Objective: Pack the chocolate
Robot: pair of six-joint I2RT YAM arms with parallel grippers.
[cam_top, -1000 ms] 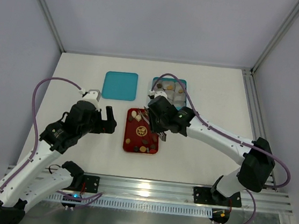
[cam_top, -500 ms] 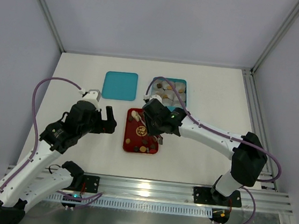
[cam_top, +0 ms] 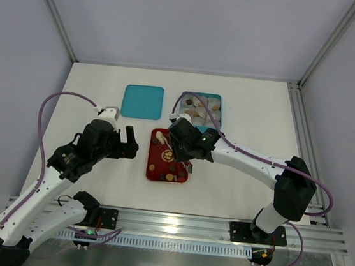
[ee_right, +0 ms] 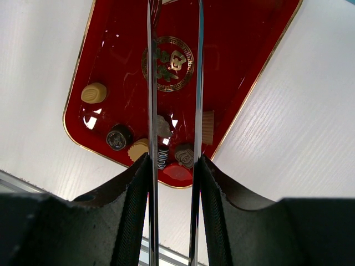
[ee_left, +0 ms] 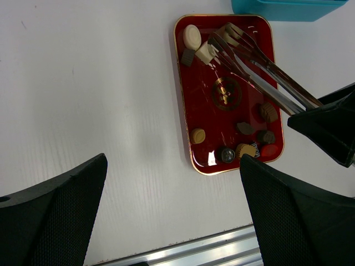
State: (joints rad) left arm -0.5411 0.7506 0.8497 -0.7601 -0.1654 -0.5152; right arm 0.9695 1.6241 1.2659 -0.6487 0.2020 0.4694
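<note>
Steel tongs (ee_left: 280, 94) clamped in right gripper (ee_right: 173, 166) — tips ahead at cream chocolate (ee_left: 207, 53) on red tray (ee_left: 199, 105); pick step, next squeeze and lift — left gripper (ee_left: 173, 160) fingers spread

You see a white table (cam_top: 106, 80) under the tongs (ee_left: 260, 66), pale grey walls (cam_top: 190, 25) beyond their tips and on either side, aluminium posts (cam_top: 53, 13) at the far corners, and even light.

chocolate (ee_left: 197, 134) on tray (ee_left: 205, 111) | tongs (ee_right: 151, 111) over tray | box (cam_top: 219, 111) behind tray, cups (cam_top: 199, 102) inside | lid (cam_top: 142, 101) left of box
</note>
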